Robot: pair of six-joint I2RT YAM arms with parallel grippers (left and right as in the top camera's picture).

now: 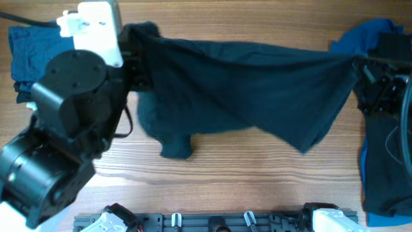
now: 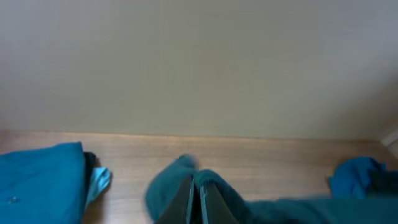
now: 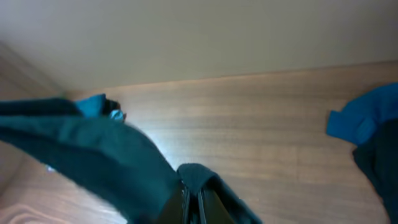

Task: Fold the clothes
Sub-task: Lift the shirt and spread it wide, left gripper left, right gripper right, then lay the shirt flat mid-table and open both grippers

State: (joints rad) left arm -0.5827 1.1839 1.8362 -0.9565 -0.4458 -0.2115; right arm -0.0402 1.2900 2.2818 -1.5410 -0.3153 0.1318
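Overhead: left jaws and right jaws are each clenching one end of the navy shirt (image 1: pixel 244 90), stretching it between them so it is hanging open above the wood-grain worktop (image 1: pixel 257 180). Soft matte cloth, lower edge sagging.
Left wrist: jaws are pinching bunched shirt (image 2: pixel 168 186) edge; blue pile (image 2: pixel 37 180) lying off to the side.
Right wrist: jaws are gripping shirt (image 3: pixel 93 149), cloth draping away sideways.

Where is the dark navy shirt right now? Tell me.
In the overhead view the dark navy shirt spans the table's middle, lifted between the left gripper and the right gripper, with blue clothes beyond each end.
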